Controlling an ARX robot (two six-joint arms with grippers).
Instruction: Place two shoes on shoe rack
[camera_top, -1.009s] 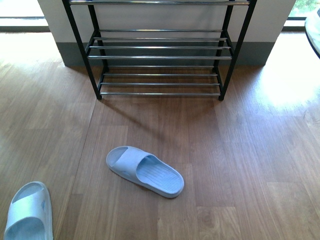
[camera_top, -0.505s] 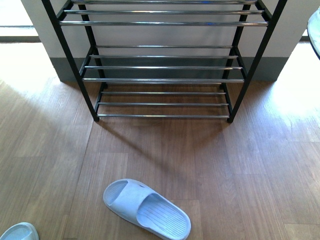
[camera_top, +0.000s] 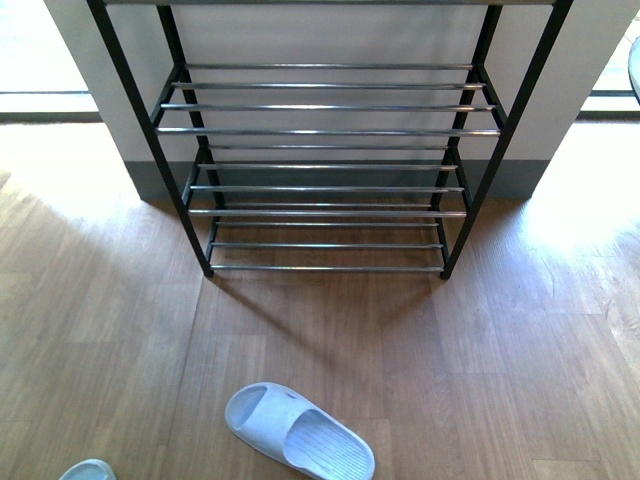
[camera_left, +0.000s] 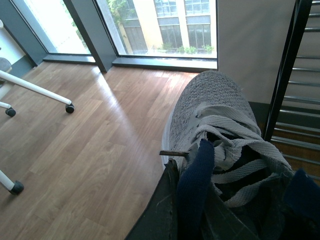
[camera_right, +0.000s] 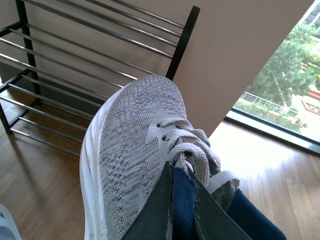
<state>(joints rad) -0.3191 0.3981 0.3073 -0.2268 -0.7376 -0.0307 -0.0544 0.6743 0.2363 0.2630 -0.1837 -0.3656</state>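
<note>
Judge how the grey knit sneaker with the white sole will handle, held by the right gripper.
The grey knit sneaker probably dangles and swings: the right gripper pinches only its soft navy tongue. Its thick white sole looks foamy, so likely light for its size. The knit upper should flex rather than break.

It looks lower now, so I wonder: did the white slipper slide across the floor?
No. The slipper lies on the same floor boards, in the same spot in front of the shoe rack. Both show lower together, so only the view shifted.
</note>
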